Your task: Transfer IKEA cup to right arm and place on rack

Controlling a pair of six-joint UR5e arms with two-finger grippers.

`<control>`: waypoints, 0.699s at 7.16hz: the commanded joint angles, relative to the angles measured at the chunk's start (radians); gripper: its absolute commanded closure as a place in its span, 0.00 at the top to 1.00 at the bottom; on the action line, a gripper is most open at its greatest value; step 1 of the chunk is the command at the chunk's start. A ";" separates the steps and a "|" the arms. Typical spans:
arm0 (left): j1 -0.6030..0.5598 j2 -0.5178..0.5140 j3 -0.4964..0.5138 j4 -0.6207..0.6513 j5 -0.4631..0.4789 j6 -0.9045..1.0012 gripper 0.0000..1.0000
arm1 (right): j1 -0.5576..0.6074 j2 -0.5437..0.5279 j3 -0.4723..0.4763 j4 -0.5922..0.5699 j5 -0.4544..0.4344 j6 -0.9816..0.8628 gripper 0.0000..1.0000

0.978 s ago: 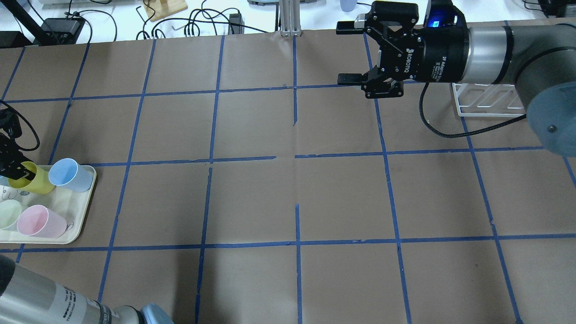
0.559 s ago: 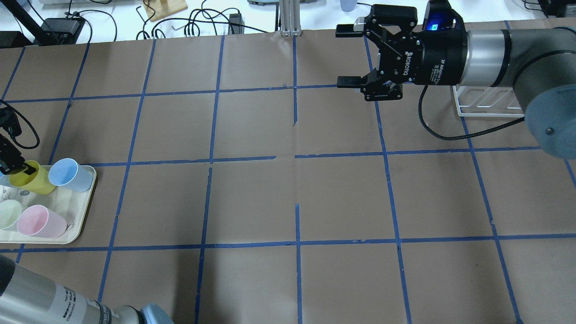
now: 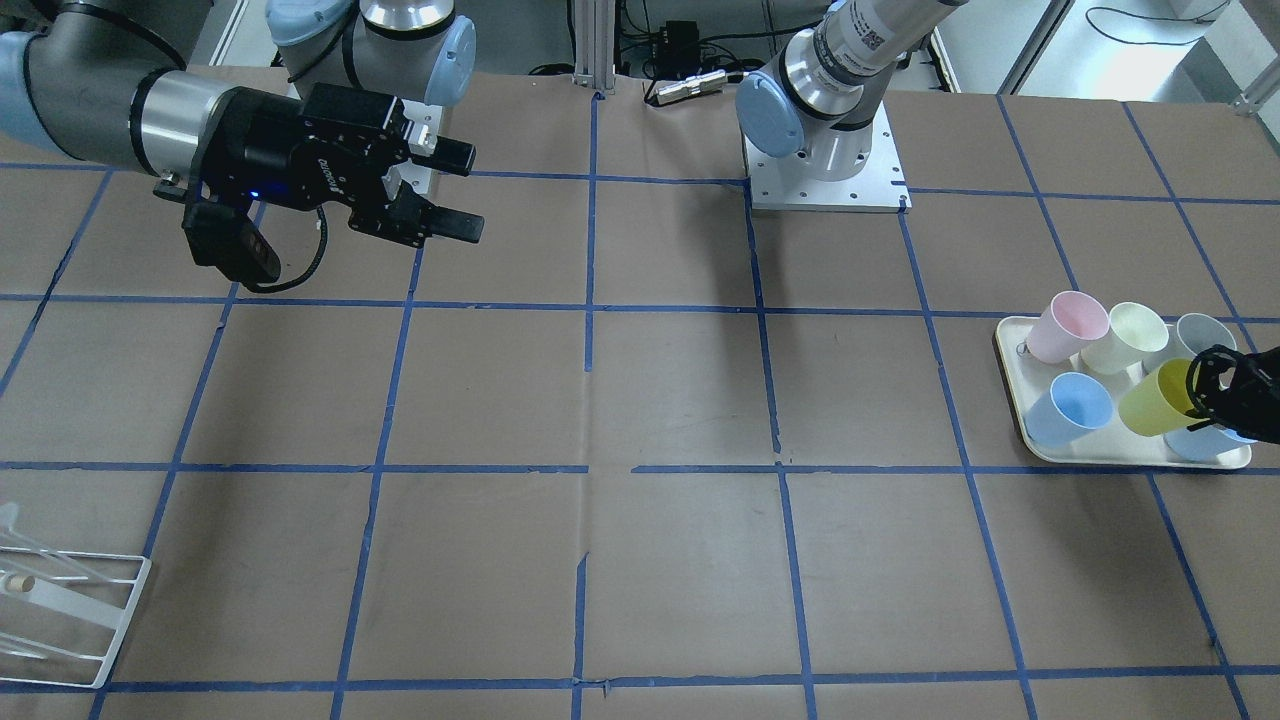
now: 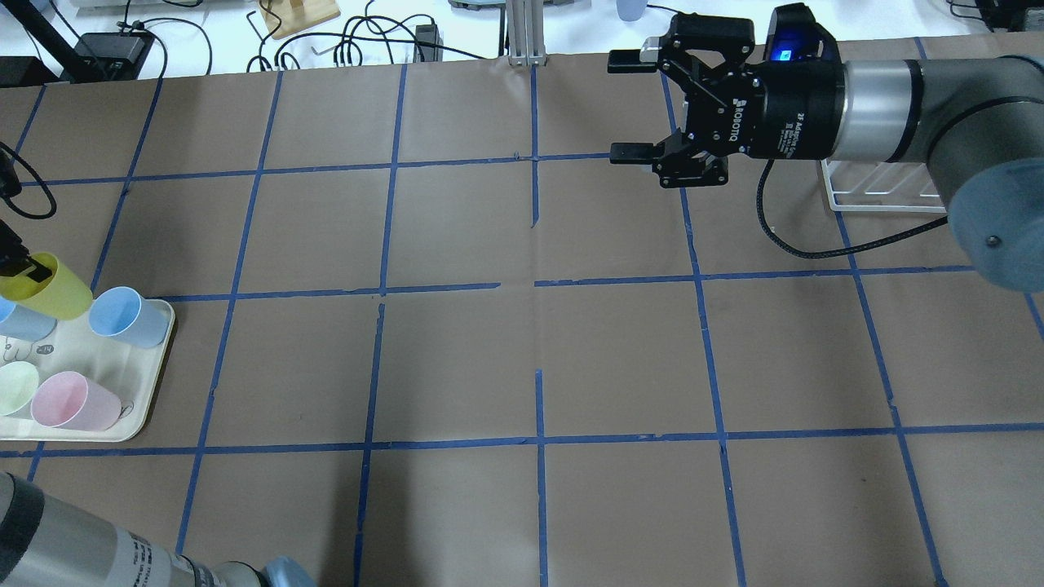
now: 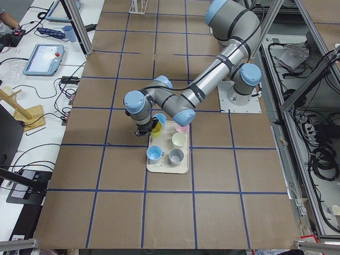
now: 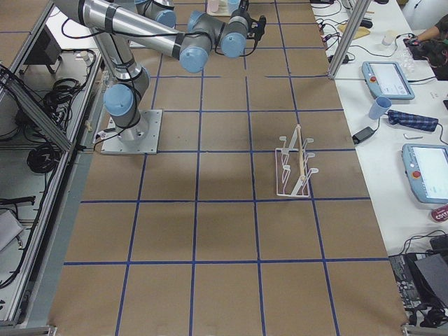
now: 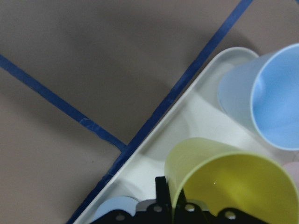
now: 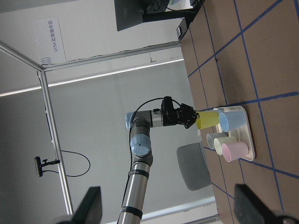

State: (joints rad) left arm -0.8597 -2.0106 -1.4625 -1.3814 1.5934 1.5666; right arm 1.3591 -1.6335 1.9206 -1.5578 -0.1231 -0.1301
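Observation:
The bright yellow IKEA cup [image 4: 49, 287] hangs tilted just above the cream tray [image 4: 140, 406], with my left gripper [image 4: 20, 265] shut on its rim. The cup also shows in the front view [image 3: 1152, 400], the left wrist view [image 7: 233, 186] and the right wrist view [image 8: 208, 120]. My right gripper [image 4: 626, 106] is open and empty, held above the table's far middle with its fingers pointing toward the left arm. It also shows in the front view [image 3: 462, 192]. The white wire rack [image 4: 881, 183] stands behind the right arm, and the right side view [image 6: 297, 164] shows it too.
On the tray stand a light blue cup [image 4: 126, 316], a pink cup [image 4: 73, 401], a pale green cup [image 4: 16, 387] and another light blue cup [image 4: 20, 324] under the yellow one. A grey cup [image 3: 1200, 335] shows in the front view. Cables lie past the far edge.
My left gripper has lifted the yellow cup up off the tray, away from the other cups. My right gripper has shifted slightly and stays open.

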 commanded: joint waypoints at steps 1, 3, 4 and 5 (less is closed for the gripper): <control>-0.062 0.088 0.057 -0.248 -0.006 -0.194 0.00 | 0.000 0.003 0.001 -0.002 -0.001 -0.002 1.00; -0.105 0.191 0.047 -0.498 -0.145 -0.453 0.00 | 0.000 0.003 0.001 -0.095 0.005 -0.025 1.00; -0.146 0.238 0.041 -0.601 -0.221 -0.585 0.00 | 0.000 0.003 0.008 -0.102 0.040 -0.025 1.00; -0.188 0.275 0.036 -0.742 -0.365 -0.715 0.00 | 0.000 0.001 0.030 -0.105 0.066 -0.026 1.00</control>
State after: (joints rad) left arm -1.0008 -1.7849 -1.4205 -1.9699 1.3676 1.0068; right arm 1.3591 -1.6310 1.9325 -1.6502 -0.0876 -0.1537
